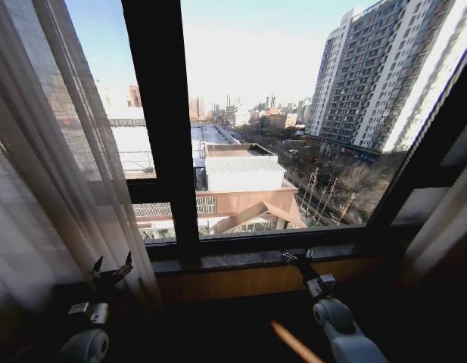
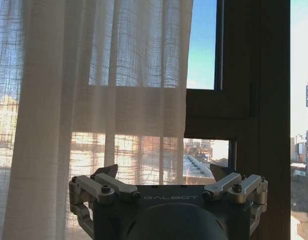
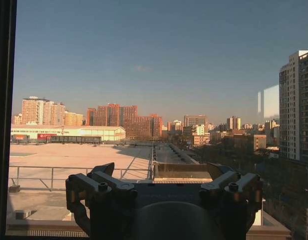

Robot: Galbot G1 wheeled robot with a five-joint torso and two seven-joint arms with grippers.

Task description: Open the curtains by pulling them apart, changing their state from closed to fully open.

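Observation:
The curtains stand apart, with bare glass between them. The left sheer cream panel [image 1: 44, 174] hangs bunched at the left of the head view, and the left wrist view shows its pleats [image 2: 94, 115] close ahead. The right panel's edge [image 1: 441, 231] hangs at the far right. My left gripper [image 1: 112, 271] is low beside the left panel's hem, open, with nothing between its fingers [image 2: 106, 174]. My right gripper [image 1: 297, 257] is at the windowsill near the middle, open and empty, its fingers [image 3: 105, 170] facing the glass.
A dark vertical window post [image 1: 161, 113] stands just right of the left panel. The stone sill [image 1: 241, 261] runs under the glass with a wooden panel [image 1: 248, 283] below it. City buildings lie outside.

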